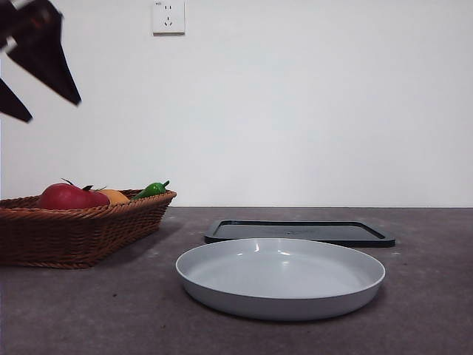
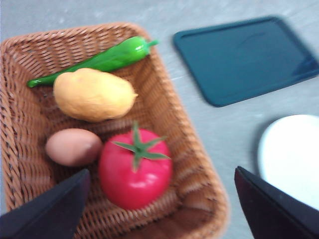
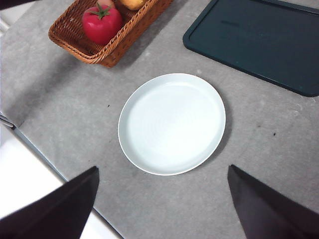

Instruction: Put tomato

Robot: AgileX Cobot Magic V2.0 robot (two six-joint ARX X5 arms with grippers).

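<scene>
Left gripper (image 2: 159, 209) above woven wicker basket (image 2: 30, 74), jaws spread wide, empty. Glossy red tomato (image 2: 134, 169) right below, untouched among other produce. Right gripper (image 3: 162, 204) open, waiting over round pale plate (image 3: 172, 124). Pick not yet begun; grasp, transfer, placing remain.

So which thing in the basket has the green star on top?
The tomato: shiny red, with a spiky green star. The orange fruit, pink fruit and green pepper have none.
</scene>
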